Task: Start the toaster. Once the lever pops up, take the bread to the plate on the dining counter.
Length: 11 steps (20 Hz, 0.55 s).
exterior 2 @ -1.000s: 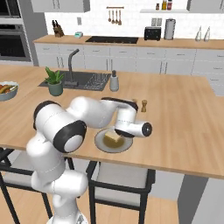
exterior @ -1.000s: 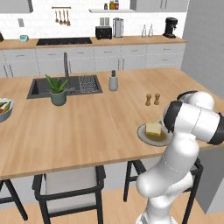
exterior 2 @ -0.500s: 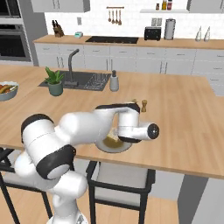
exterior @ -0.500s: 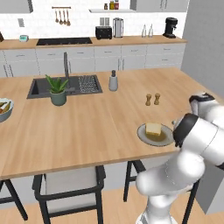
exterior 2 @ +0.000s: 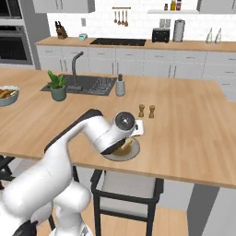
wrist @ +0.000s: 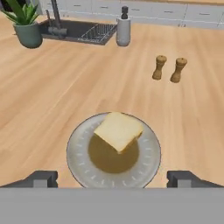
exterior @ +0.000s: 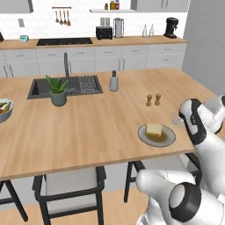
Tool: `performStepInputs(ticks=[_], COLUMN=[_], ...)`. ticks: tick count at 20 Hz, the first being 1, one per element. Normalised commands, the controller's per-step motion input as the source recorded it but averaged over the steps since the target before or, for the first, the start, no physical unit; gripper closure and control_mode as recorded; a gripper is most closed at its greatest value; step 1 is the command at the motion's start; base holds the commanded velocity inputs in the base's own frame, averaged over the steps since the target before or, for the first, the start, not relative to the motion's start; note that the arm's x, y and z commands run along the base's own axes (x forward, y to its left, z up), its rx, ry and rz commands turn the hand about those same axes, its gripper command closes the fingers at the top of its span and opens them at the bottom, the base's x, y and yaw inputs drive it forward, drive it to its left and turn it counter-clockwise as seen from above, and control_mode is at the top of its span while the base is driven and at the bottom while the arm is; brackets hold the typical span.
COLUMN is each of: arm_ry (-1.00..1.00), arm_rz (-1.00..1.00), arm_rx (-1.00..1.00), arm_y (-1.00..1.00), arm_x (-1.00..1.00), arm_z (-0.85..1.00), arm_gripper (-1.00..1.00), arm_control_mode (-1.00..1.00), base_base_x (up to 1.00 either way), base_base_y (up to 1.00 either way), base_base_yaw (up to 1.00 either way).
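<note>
So the bread is lying flat on the plate, a bit toward the far side of it, one corner near the rim, and the plate sits on the wood table close to the near edge. The hand is wide open with nothing in it, fingertips spread to either side of the plate's near rim and looking down over it. Going by how things lie, the delivery part looks done to me. The slice is thick and light, probably firm from toasting but easy to crush or crumble, so if it ever needs a nudge I'd pinch it across two opposite crust edges, not the soft middle. It could also skate on the smooth plate. Room-wise it's comfy: the salt and pepper shakers stand close together well behind the plate, the soap dispenser and potted plant are far back by the sink. Only real worry is that near table edge, so any retreat should go up and back without dragging the plate.
</note>
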Motion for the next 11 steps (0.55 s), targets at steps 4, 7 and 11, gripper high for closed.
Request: performStepInputs(ticks=[4,7,11], arm_ry=[0.07,0.01,0.00], arm_rz=[-0.32,-0.26,-0.18], arm_rx=[-0.08,-0.06,-0.04], arm_y=[0.33,0.16,0.11], arm_x=[-0.97,-1.00,-1.00], arm_z=[0.73,0.67,0.47], arm_gripper=[-1.00,-1.00,-1.00], arm_control_mode=[-1.00,-1.00,-1.00], base_base_x=[0.00,0.00,0.00], base_base_y=[0.00,0.00,0.00], base_base_yaw=[0.00,0.00,0.00])
